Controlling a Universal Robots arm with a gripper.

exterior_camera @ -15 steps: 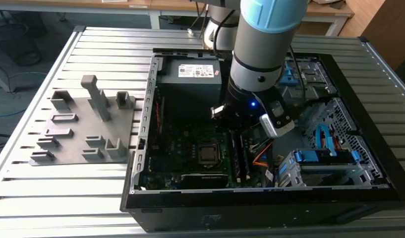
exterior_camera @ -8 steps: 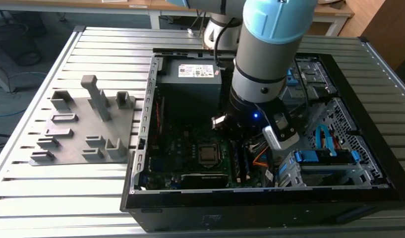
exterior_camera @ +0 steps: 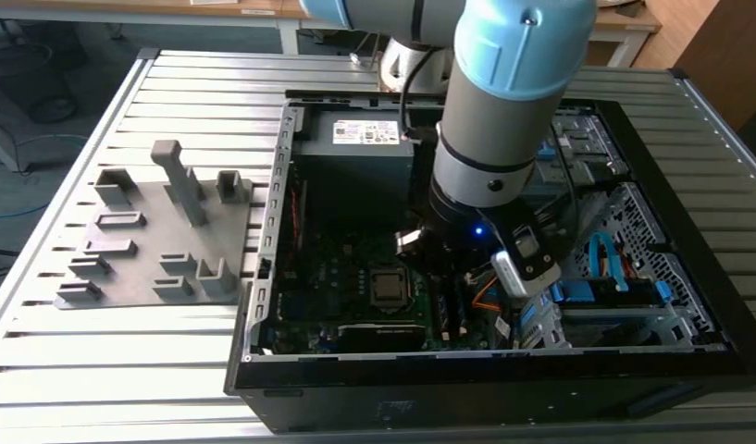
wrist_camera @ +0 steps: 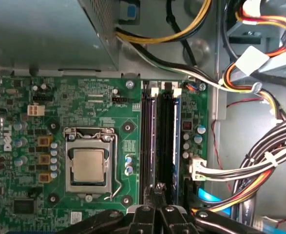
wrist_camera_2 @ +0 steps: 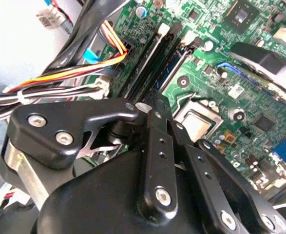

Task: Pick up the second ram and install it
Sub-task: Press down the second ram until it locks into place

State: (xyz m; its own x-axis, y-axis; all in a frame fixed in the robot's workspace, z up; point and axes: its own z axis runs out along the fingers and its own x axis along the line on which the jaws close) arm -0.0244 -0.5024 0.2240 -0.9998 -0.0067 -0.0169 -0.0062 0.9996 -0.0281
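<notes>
Hand (wrist_camera: 156,207) of black linked metal fingers hangs low inside the open black computer case (exterior_camera: 501,375), its tips pressed together about midway along the memory slots (wrist_camera: 160,141). What looks like the second ram (wrist_camera: 165,139), a long thin dark stick, stands edge-on in the black slot just beside its twin (wrist_camera: 148,139), running along the green motherboard (wrist_camera: 84,102); the hand's tips seem to touch its upper edge, though whether they pinch it or merely bear on it cannot be told.

Beside the slots sits the square silver processor socket (wrist_camera: 89,165), and bundled orange, yellow and black cables (wrist_camera: 245,170) run past on the other side. In the exterior view the pale blue and grey arm (exterior_camera: 501,111) reaches down into the case, which rests on a ribbed metal counter (exterior_camera: 130,370) near a grey plastic fixture block tray (exterior_camera: 155,231).

By the look of it, the installing step is in hand: the stick appears to be in its slot. The next move would call for even downward pressure so both end latches close.
</notes>
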